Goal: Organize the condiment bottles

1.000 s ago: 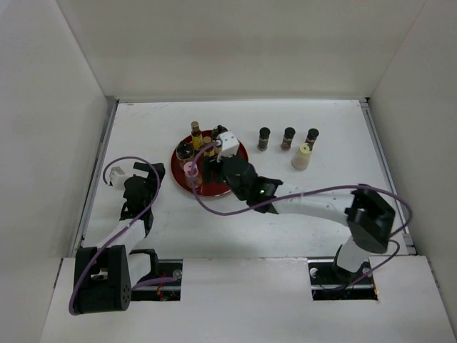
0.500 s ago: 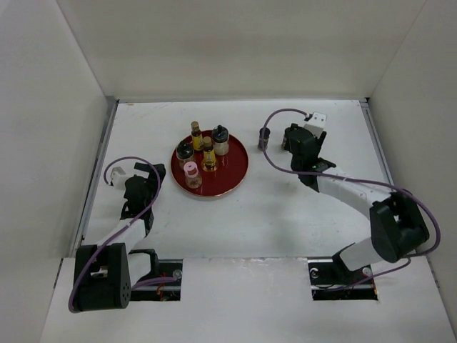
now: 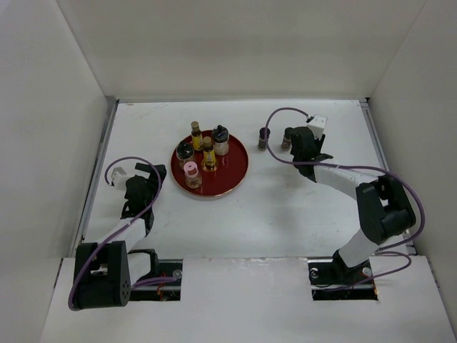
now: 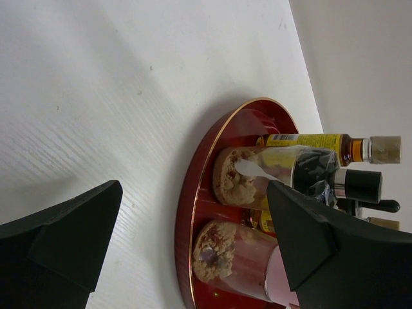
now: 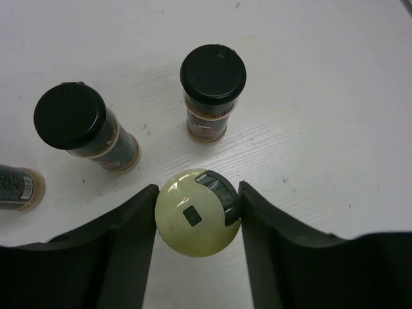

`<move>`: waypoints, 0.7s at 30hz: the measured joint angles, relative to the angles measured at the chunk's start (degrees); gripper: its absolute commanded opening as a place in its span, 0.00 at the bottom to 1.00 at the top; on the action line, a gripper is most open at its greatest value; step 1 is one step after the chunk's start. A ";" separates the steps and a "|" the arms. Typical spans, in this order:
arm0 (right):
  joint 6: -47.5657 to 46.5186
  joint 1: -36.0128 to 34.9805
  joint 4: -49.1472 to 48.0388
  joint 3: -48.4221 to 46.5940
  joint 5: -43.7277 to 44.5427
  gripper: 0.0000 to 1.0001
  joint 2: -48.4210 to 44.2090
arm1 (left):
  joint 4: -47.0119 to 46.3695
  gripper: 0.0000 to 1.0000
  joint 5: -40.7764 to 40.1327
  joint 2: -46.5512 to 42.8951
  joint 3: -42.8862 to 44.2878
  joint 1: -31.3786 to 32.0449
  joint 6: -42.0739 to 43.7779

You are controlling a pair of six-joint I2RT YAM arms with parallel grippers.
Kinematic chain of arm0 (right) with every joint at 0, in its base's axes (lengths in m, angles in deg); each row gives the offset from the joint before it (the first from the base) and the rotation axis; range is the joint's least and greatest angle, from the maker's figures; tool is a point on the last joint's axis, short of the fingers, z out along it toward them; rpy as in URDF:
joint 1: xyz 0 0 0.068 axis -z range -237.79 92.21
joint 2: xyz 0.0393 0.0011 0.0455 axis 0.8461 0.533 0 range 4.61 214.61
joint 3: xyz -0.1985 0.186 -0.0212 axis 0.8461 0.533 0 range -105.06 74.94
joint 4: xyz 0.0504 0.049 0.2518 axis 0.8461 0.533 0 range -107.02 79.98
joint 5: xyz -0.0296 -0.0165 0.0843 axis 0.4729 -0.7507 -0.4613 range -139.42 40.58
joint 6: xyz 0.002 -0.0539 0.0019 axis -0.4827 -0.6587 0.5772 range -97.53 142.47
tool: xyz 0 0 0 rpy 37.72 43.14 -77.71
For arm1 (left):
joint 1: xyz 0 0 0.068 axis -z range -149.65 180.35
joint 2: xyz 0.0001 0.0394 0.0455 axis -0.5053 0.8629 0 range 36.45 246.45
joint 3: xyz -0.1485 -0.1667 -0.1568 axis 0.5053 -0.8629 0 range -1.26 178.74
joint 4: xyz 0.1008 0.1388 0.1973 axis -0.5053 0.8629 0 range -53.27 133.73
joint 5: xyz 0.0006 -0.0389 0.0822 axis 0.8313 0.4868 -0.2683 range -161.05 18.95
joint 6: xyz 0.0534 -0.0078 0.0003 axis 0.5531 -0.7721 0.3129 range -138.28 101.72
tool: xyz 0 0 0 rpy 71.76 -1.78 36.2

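Since one second ago the right gripper [image 3: 303, 147] has left the red tray [image 3: 235, 168] and now sits at the far right of the table [image 3: 243, 229] among the loose bottles. Left arm is unchanged.

Pale-yellow-capped bottle [image 5: 193, 215]: round cap with a dark flip tab, seen from above, body hidden. It stands between the right fingers [image 5: 129, 244]. Both inner faces touch the cap, so the gripper is clamped on it.

Two black-capped bottles [image 5: 213, 74] stand just beyond it, not touching. A third shows at the left edge of the wrist view.

Left gripper [image 4: 193, 193]: jaws wide, holding nothing, near the tray rim.

Tray holds five upright:
- yellow bottle [image 3: 196, 136]
- amber bottle [image 3: 208, 153]
- two black-capped jars [image 3: 221, 141]
- pink-capped jar [image 3: 191, 171] of brown crumbs
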 measured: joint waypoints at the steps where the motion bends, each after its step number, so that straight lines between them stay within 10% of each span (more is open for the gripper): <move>1: 0.26 0.02 -0.11 -0.07 -0.13 0.45 0.22 | -0.02 1.00 -0.02 0.00 0.00 0.00 0.00; 10: 1.16 -2.60 1.31 1.14 1.62 0.37 -3.50 | -0.04 1.00 -0.02 0.07 0.00 0.04 0.02; 21: 1.18 -23.06 -0.94 -6.27 -3.28 0.36 -4.85 | -0.07 1.00 -0.07 0.72 0.00 0.28 0.02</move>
